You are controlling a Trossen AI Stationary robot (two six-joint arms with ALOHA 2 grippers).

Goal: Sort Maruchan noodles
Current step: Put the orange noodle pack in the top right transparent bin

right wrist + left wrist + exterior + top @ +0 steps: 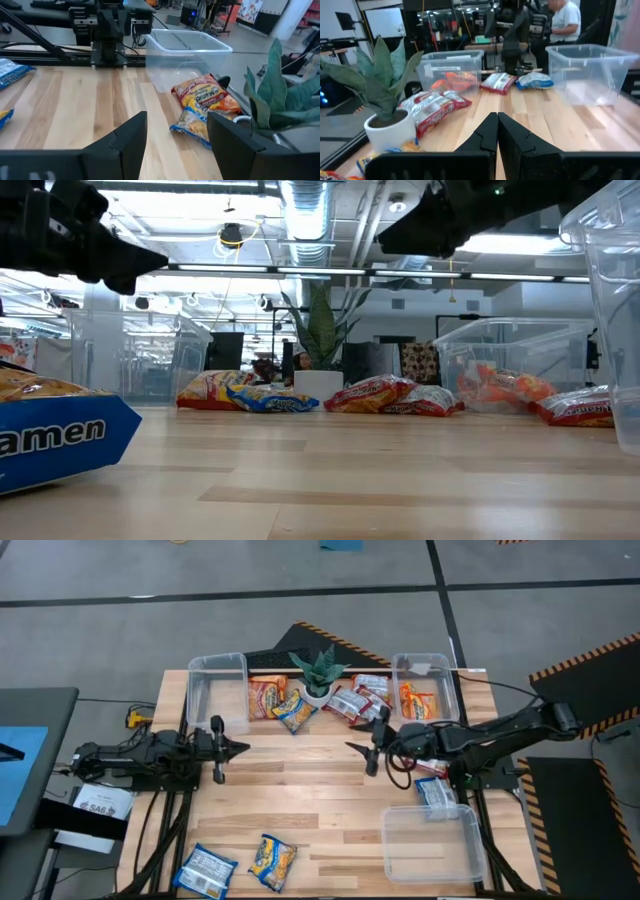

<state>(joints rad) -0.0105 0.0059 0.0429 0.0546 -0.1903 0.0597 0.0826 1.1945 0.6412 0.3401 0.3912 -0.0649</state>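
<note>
The Maruchan noodles [300,705] lie scattered in three places on the wooden table [300,780], which suggests sorting is only partly done. Most sit in a loose row along the far edge around the potted plant [318,675]: orange and yellow-and-blue packets [202,100] on one side, red-and-white packets [432,107] on the other. Orange packets [418,700] already rest inside the far right clear bin [425,668], likely put there by colour. The far left bin [217,668] and the near right bin [432,840] look empty. A blue-and-white packet [437,792] lies just beside the near right bin, with a red-and-white one close by under the right arm. Two more, a blue-and-white packet [204,869] and a yellow-and-blue packet [272,860], lie at the near left edge.

The right gripper [362,751] hovers above mid-table, jaws apart and empty, pointing nearly level across the table toward the left arm, waiting in place. The left gripper [238,748] waits opposite it, jaws closed on nothing.
</note>
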